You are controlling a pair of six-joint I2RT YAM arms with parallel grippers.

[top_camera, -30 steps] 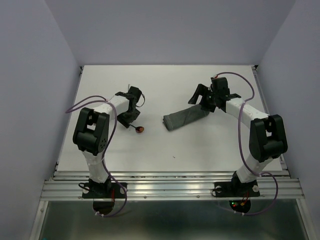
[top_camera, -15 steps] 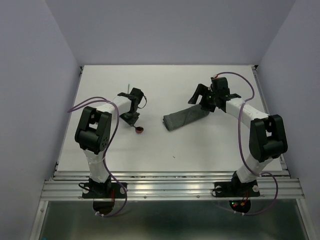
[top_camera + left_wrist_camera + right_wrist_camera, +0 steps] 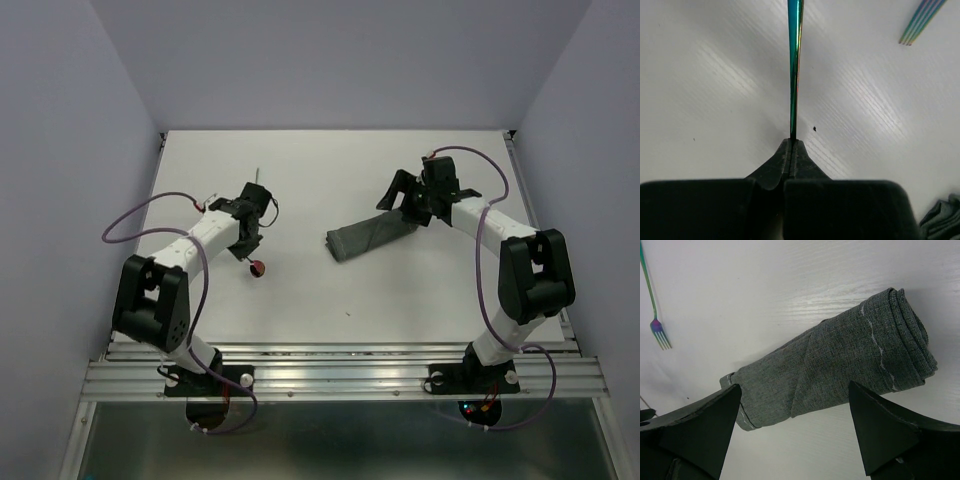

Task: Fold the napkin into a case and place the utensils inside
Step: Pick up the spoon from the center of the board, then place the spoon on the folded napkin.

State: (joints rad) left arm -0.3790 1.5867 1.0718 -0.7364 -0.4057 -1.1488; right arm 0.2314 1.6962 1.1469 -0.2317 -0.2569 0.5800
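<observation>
The napkin lies folded as a long dark grey case (image 3: 372, 235) (image 3: 840, 365) right of the table's middle. My right gripper (image 3: 398, 200) (image 3: 794, 388) hovers open over its far right end, one finger on each side and nothing held. My left gripper (image 3: 250, 245) (image 3: 792, 142) is shut on the thin teal handle (image 3: 794, 65) of the spoon. The spoon's red bowl (image 3: 258, 267) sticks out just below the gripper in the top view; whether it touches the table I cannot tell. The slim fork (image 3: 258, 177) (image 3: 921, 21) (image 3: 655, 320) lies loose on the table beyond the left gripper.
The white table (image 3: 330, 290) ends at side walls left and right and a metal rail (image 3: 340, 375) at the near edge. A corner of the grey cloth (image 3: 942, 222) shows at the lower right of the left wrist view.
My left gripper closed on the spoon's handle and the arm swung left, carrying the red bowl left and slightly nearer. The right arm and the case have not moved.
</observation>
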